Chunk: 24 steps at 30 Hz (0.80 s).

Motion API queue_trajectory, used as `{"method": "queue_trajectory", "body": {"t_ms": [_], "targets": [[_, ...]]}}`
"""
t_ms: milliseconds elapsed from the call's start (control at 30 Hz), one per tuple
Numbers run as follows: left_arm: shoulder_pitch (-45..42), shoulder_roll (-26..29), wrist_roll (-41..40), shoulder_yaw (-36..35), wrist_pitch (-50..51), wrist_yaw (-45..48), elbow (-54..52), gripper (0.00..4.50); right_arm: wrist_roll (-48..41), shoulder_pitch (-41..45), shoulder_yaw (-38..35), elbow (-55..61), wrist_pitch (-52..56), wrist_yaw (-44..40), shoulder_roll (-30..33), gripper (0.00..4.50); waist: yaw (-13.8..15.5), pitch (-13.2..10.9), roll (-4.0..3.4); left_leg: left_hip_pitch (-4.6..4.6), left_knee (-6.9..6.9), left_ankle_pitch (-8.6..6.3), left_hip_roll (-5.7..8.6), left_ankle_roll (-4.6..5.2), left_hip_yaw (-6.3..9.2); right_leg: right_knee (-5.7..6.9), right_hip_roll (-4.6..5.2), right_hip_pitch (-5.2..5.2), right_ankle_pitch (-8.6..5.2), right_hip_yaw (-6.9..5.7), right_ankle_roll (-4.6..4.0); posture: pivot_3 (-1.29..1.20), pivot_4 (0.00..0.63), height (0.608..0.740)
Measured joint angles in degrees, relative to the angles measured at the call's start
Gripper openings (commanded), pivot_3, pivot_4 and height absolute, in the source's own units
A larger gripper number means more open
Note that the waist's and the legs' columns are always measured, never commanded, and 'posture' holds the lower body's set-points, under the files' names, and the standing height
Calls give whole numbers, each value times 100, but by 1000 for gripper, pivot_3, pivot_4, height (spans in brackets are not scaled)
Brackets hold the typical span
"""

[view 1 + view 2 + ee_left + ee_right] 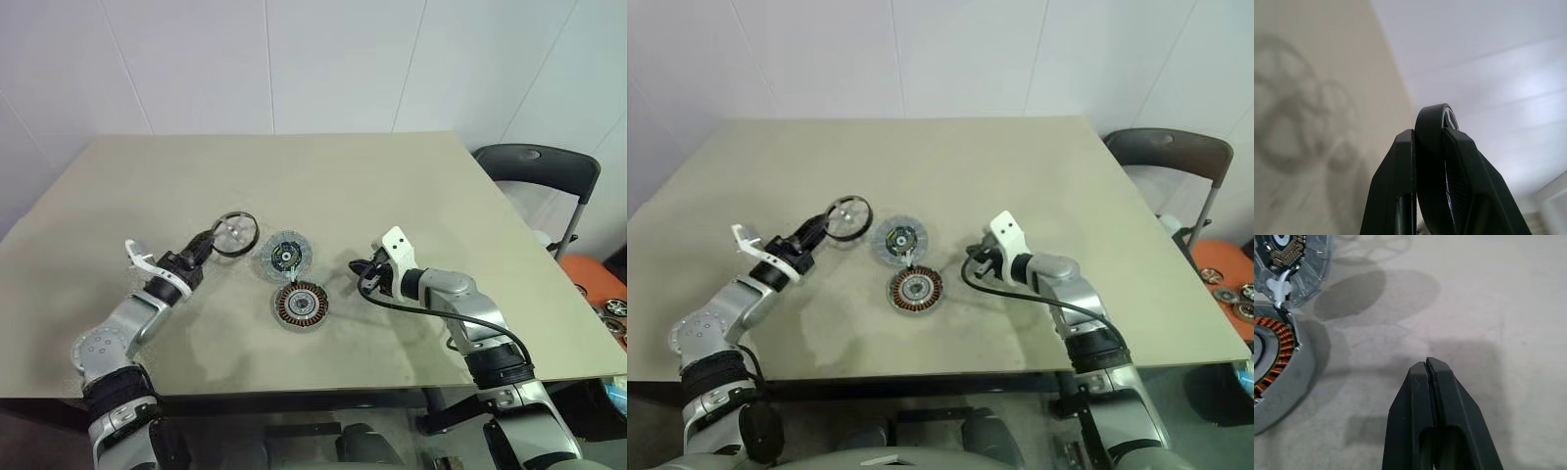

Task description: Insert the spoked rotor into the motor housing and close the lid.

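above the table (411,176), the left gripper (208,247) clamps the spoked rotor (234,234); right gripper (361,275) closed, empty.

table (411,196): beige | on it: motor housing (300,305), lid (284,256), touching

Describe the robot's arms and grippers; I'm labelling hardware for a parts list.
Both arms are silver-grey segments with black joints and cuffs. Each gripper, left and right, has two black tapered fingers behind a white wrist bracket. A black cable loops along the right arm.
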<state>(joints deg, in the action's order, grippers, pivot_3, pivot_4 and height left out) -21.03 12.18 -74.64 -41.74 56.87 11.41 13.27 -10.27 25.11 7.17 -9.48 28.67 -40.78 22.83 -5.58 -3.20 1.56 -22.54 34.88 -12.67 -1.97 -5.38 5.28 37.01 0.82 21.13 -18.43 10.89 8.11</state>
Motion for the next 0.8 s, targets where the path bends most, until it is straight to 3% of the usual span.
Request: {"method": "queue_trajectory", "body": {"t_ms": [100,433,667,800], "targets": [[4,-6,-230,50,83,-86,-114,513,0,2,-87,-68,-39,-7,87,0,14,-1,4,-1,7,0,1,0,0,-2,0,-4,-8,0,-13,0,0,740],[7,-76,-691,1243,805,16,-863,513,-15,-284,-19,-37,278,-780,834,0,-8,-1,5,-4,-3,0,1,0,0,-6,0,3,-6,0,-12,0,0,740],[338,496,-628,1900,1154,516,-1213,513,-1077,-686,-24,1369,1228,-1775,1067,0,-26,-3,3,-5,-6,0,1,0,0,-6,0,7,-19,0,4,0,0,740],[555,835,-363,2185,1166,889,-1328,513,-1440,-723,-33,1880,1537,-1942,1218,0,-3,-4,7,-3,5,-1,2,-2,0,-16,1,20,-21,0,1,0,0,740]]}}
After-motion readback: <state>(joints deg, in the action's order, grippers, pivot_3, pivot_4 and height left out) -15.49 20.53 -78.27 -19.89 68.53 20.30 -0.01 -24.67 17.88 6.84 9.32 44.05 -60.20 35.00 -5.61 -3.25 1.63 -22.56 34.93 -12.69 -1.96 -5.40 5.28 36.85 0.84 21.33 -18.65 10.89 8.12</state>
